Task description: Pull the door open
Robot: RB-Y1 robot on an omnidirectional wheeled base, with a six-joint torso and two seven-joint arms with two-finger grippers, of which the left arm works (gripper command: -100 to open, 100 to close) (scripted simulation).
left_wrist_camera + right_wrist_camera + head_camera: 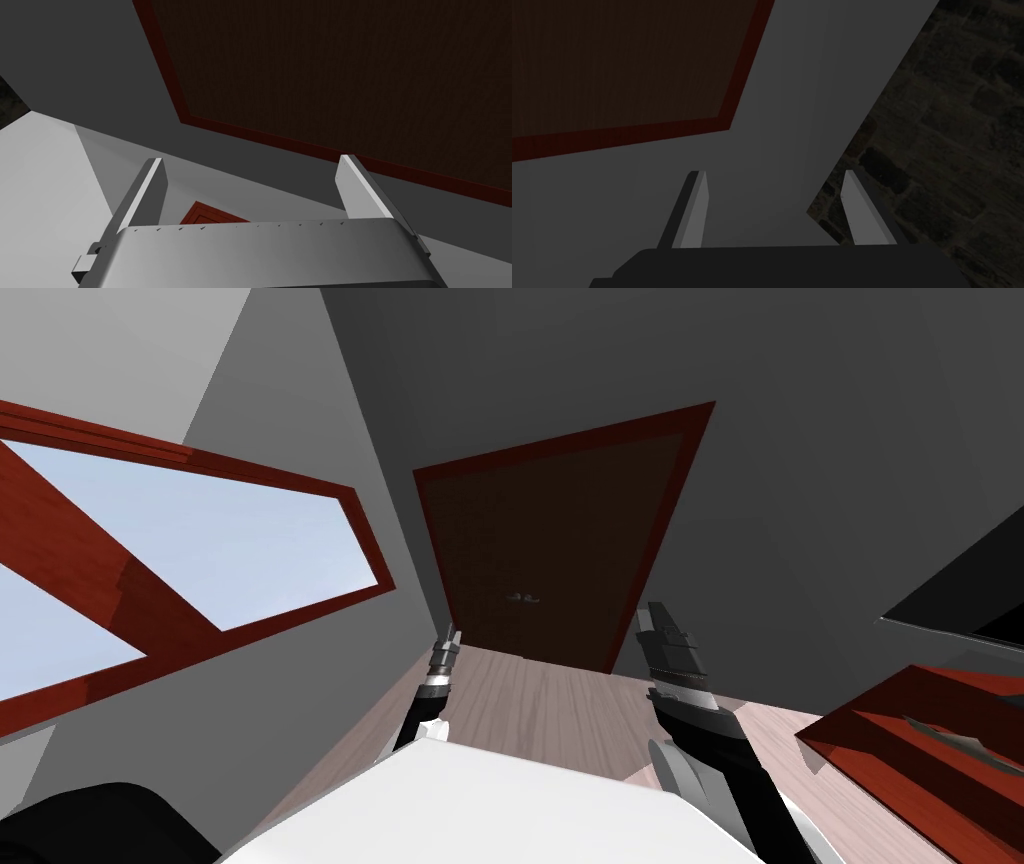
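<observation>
A dark brown door (555, 543) in a red-brown frame stands shut in the grey wall ahead, across a strip of wooden floor. Its small metal handle (522, 597) sits low on the panel. My left gripper (452, 640) is raised in front of the door's left lower corner, well short of it, and its wrist view shows the fingers (150, 187) open and empty, with the door (350, 75) beyond. My right gripper (663, 620) hangs before the door's right edge, also open with nothing between its fingers (696, 207), facing the door's corner (622, 65) and grey wall.
A large red-framed window (190, 558) fills the wall on my left. At the right stand a red-brown cabinet (900, 738) and a dark slab (965, 598) above it. Wooden floor (540, 703) lies between me and the door.
</observation>
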